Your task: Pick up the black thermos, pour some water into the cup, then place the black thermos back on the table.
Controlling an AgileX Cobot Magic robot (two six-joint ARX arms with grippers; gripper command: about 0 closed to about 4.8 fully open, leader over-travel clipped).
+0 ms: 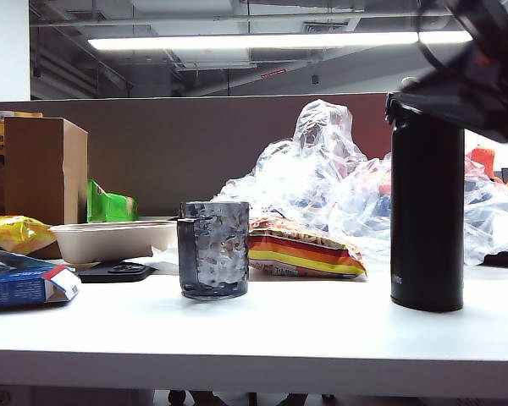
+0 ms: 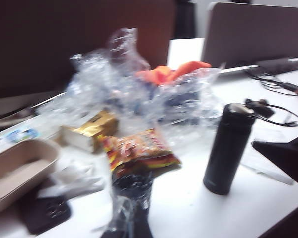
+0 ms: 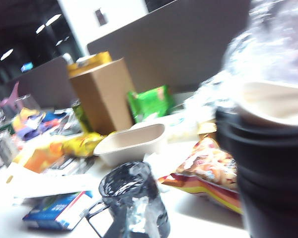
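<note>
Now one black thermos (image 1: 427, 216) and one cup (image 1: 213, 249) stand upright on the table (image 1: 262, 330), both grippers' fingers pressed together.

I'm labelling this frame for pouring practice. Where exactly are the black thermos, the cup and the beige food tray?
black thermos (image 1: 427, 220): exterior view, middle of its matte body.
cup (image 1: 214, 249): exterior view, dimpled side wall.
beige food tray (image 1: 110, 241): exterior view, its front wall.

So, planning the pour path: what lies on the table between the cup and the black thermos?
Exterior view: bare table in front between cup and black thermos; a striped snack bag lies behind the gap.
</note>
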